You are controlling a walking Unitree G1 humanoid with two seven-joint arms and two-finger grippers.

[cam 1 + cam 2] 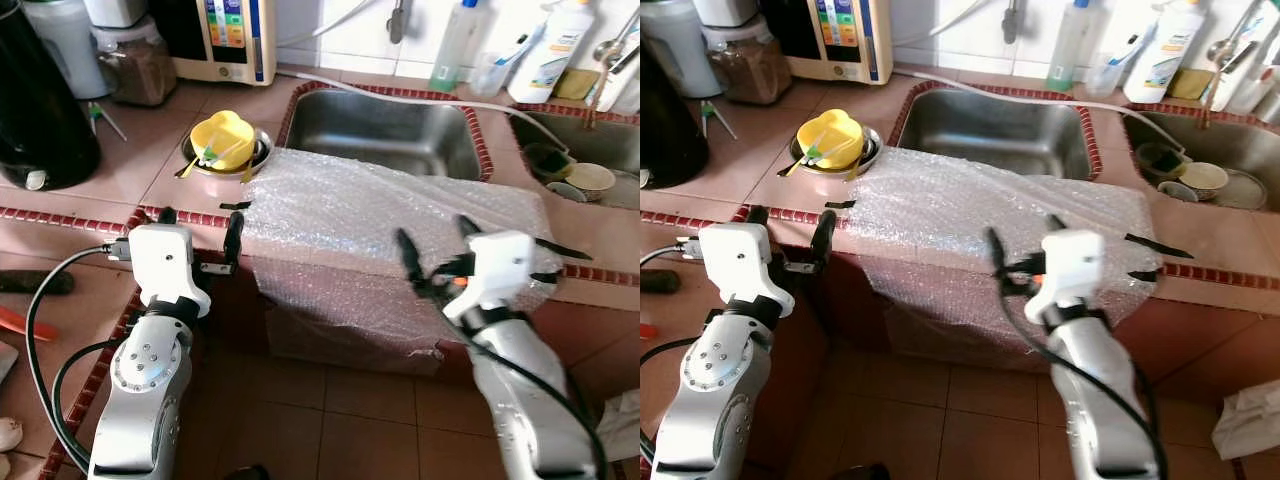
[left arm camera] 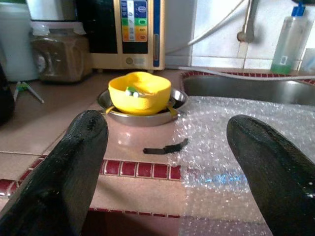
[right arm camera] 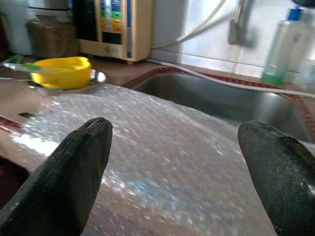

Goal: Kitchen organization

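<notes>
**Robot squares up to the kitchen counter**

Here, a pink tiled counter with a red-trimmed edge (image 1: 70, 215) stretches before the robot, a stainless steel sink basin (image 1: 385, 135) set into it. A clear bubble-wrap sheet (image 1: 380, 215) drapes over the front edge. Beside it, a yellow plastic bowl (image 1: 222, 138) sits in a steel dish. The left gripper (image 1: 200, 240) and right gripper (image 1: 437, 250) hover before the edge, fingers apart, empty. Likely the approach; next, reaching the bowl.

bubble wrap (image 1: 380, 215) before sink (image 1: 385, 130) | bowl (image 1: 222, 140) left of sink
</notes>
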